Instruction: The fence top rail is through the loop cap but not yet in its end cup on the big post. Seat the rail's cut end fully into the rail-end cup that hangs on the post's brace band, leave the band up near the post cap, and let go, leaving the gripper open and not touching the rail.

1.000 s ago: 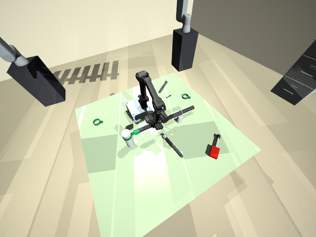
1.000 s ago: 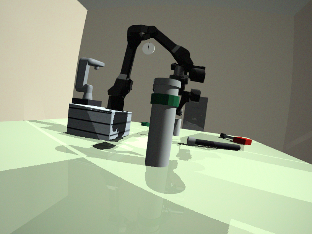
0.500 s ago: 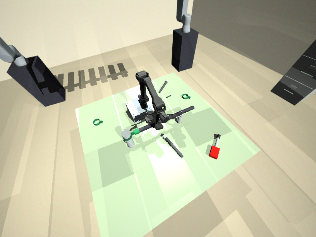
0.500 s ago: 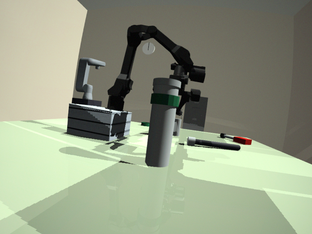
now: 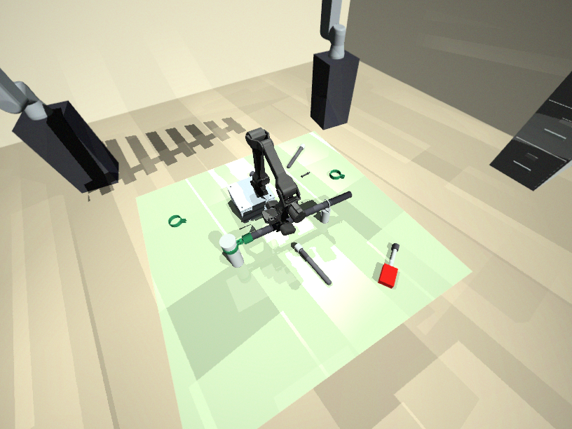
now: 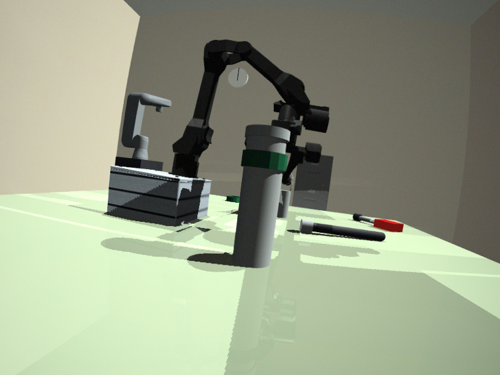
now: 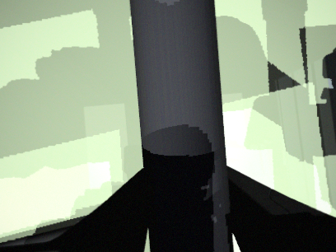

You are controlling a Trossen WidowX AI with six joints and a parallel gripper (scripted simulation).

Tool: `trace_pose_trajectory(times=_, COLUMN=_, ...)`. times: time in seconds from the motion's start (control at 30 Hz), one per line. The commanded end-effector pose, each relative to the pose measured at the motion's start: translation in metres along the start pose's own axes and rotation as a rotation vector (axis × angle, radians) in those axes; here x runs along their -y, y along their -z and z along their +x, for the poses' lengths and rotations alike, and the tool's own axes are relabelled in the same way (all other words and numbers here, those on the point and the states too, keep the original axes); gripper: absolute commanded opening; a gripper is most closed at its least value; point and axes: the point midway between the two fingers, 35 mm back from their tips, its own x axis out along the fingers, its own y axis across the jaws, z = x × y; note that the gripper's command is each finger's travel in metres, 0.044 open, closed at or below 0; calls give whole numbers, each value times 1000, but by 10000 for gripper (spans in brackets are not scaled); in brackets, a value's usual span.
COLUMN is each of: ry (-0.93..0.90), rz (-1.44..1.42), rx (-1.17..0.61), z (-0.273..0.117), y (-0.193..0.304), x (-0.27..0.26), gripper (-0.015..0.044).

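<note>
The dark top rail [image 5: 339,198] [image 7: 177,82] runs through the loop cap [image 5: 328,203] on the small post [image 5: 325,215] [image 6: 284,203]. Its other end meets the green rail-end cup [image 5: 247,237] beside the big post [image 5: 235,258] [image 6: 256,217]; how deep the end sits in the cup cannot be told. The green brace band [image 5: 230,250] [image 6: 264,160] is around the big post, a little below its white cap [image 5: 227,240] [image 6: 268,132]. My gripper [image 5: 282,226] [image 7: 182,173] is shut on the rail between cup and loop cap. In the exterior view the big post hides the cup.
A dark rod with a white collar [image 5: 314,265] [image 6: 347,231] lies in front of the arm. A red-headed mallet [image 5: 387,275] [image 6: 388,225] lies right. Green bands [image 5: 175,221] [image 5: 336,174] lie at left and back right. A white-topped box [image 5: 244,195] [image 6: 141,195] stands by the arm's base.
</note>
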Motion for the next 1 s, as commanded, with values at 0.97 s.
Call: trace_pose_trajectory(times=0.97, ry=2, rz=5, rx=-5, z=3, y=-3, x=2, gripper=0)
